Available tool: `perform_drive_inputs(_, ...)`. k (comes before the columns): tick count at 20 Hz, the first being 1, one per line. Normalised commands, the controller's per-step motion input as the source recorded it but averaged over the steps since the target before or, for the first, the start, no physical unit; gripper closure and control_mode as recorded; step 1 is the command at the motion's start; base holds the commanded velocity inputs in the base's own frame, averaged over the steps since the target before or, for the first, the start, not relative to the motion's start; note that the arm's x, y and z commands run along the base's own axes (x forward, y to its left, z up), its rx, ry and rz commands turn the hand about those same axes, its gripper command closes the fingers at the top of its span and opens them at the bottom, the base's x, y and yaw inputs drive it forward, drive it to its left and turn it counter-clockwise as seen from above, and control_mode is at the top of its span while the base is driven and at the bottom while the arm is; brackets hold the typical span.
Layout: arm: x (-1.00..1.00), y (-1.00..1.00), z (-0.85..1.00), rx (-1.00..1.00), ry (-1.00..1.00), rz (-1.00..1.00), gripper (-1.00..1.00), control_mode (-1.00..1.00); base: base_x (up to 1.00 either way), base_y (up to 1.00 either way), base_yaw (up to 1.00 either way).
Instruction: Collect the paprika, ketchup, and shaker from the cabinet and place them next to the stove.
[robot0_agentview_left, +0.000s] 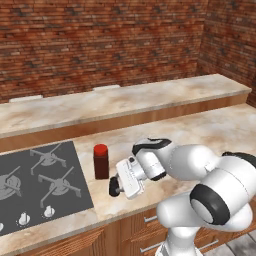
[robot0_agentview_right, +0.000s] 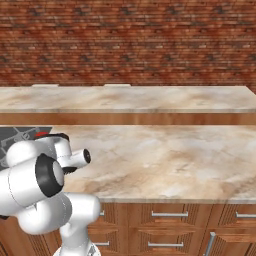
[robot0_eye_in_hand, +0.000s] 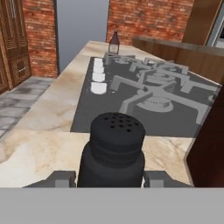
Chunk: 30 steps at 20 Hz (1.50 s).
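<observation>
The shaker (robot0_eye_in_hand: 111, 151) is standing upright on the counter (robot0_agentview_left: 200, 132) between my gripper (robot0_eye_in_hand: 111, 178) fingertips, perforated top up, long axis vertical, just beside the stove (robot0_agentview_left: 35, 185). I can't tell whether the fingers are gripping it or letting go. The paprika (robot0_agentview_left: 101, 161) is already sitting by the stove's edge, and the ketchup (robot0_eye_in_hand: 114, 43) is standing beyond the far side (both look placed), so I'm judging this the last delivery.
</observation>
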Motion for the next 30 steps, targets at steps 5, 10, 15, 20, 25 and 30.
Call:
perform_drive_inputs(5, 0.00, 0.00, -0.03, 0.00, 0.00, -0.04, -1.00, -1.00, 0.00, 0.00, 0.00)
perform_drive_inputs(10, -0.10, -0.06, 0.02, 0.00, 0.00, -0.04, -1.00, -1.00, 0.00, 0.00, 0.00)
perform_drive_inputs(15, -0.17, -0.22, 0.19, 0.00, 0.06, -0.08, -1.00, -1.00, 0.00, 0.00, 0.00)
perform_drive_inputs(20, -0.01, -0.39, 0.22, 0.00, 0.09, -0.07, -1.00, -1.00, 0.00, 0.00, 0.00)
perform_drive_inputs(25, -0.08, -0.48, 0.26, 0.00, 0.06, -0.06, -1.00, -1.00, 0.00, 0.00, 0.00)
perform_drive_inputs(30, -0.39, -0.40, 0.38, 0.00, 0.01, -0.10, -1.00, -1.00, 0.00, 0.00, 0.00)
